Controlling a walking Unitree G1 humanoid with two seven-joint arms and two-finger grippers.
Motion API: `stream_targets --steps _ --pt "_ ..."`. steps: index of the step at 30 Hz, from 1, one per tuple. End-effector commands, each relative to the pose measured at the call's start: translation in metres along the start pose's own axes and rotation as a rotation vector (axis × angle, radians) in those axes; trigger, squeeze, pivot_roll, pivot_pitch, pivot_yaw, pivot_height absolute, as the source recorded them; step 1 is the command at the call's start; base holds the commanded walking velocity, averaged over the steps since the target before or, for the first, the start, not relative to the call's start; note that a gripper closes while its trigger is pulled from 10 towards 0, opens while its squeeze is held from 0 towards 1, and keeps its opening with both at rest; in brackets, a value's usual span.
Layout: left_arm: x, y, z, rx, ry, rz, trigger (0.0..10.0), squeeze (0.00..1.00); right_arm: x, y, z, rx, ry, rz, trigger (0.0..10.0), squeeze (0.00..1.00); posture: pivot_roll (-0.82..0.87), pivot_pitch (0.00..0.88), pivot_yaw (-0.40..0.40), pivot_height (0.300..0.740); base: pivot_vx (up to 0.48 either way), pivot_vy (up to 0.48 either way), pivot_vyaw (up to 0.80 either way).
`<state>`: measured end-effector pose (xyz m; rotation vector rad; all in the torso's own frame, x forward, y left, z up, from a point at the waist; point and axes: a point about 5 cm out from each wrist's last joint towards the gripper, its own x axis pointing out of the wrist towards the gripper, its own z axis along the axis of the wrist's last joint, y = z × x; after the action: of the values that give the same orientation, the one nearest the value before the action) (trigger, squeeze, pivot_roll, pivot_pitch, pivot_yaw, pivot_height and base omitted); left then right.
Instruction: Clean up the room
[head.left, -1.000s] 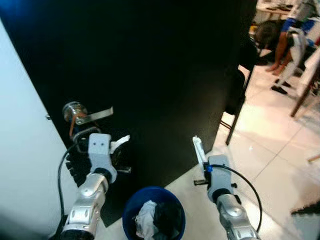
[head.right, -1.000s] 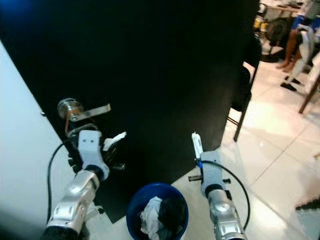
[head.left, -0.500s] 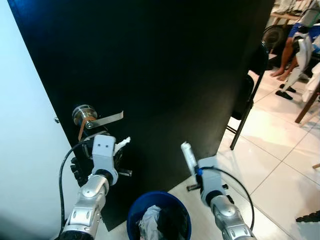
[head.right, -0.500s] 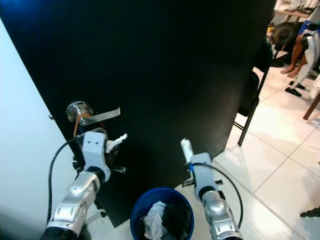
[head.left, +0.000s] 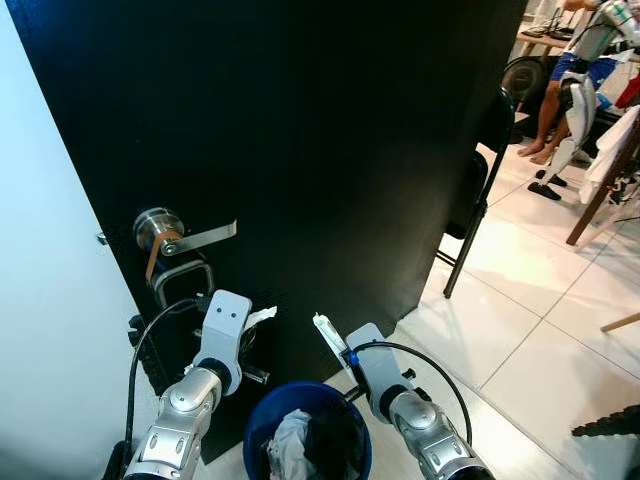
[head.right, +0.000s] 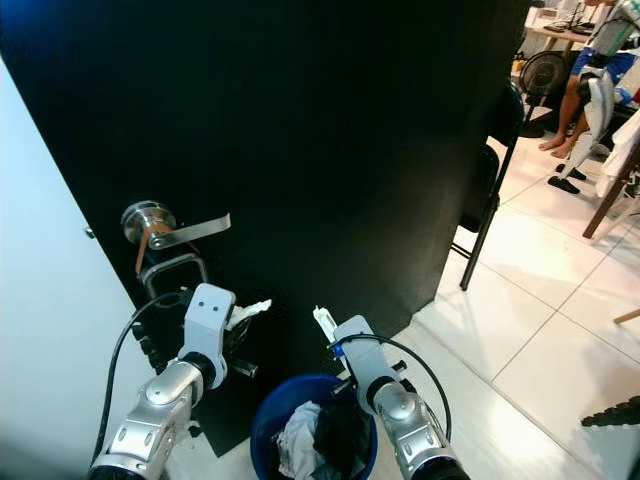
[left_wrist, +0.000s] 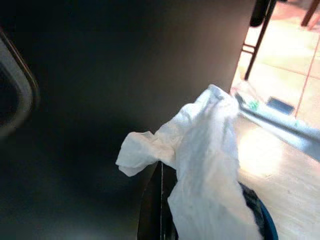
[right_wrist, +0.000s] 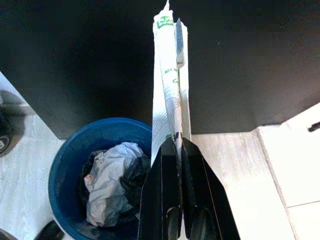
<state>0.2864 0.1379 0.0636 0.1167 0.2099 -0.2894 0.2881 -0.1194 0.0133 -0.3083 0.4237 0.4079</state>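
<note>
Below my head cameras, the round blue plastic bin (head.left: 306, 432) of rubbish sits at six o'clock on the floor, against the black door (head.left: 330, 150). My right claw (head.left: 362, 359), shut on a long white paper-wrapped tube (head.left: 326, 331), is the nearer; the tube's long axis points to eleven o'clock.

Left wrist view: my left claw (left_wrist: 162, 200) pinches a crumpled white tissue (left_wrist: 195, 150).

Right wrist view: the bin (right_wrist: 75, 165) lies at eight o'clock of the tube (right_wrist: 169, 75).

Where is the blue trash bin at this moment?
In the left eye view, the blue trash bin stands on the floor at the foot of the black door, below and between the left tool and right tool.
</note>
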Motion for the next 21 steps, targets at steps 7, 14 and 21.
stream_targets --steps 7,14,21 --pt "-0.0076 -0.0030 -0.0184 0.086 0.069 -0.052 10.0 0.00 0.0028 -0.0004 -0.0019 0.023 0.019 -0.009 10.0 0.00 0.08 0.057 -0.034 0.710 0.000 0.000 0.00" --pt "-0.0080 -0.0040 -0.0185 0.101 0.070 -0.064 10.0 0.00 0.0032 -0.0015 -0.0017 0.023 0.019 -0.015 10.0 0.00 0.07 0.061 -0.031 0.695 0.000 0.000 0.00" --pt "-0.0071 -0.0033 -0.0156 0.111 0.056 -0.071 10.0 0.00 0.0028 -0.0017 -0.0028 0.025 0.021 -0.021 10.0 0.00 0.07 0.066 -0.030 0.671 0.000 0.000 0.00"
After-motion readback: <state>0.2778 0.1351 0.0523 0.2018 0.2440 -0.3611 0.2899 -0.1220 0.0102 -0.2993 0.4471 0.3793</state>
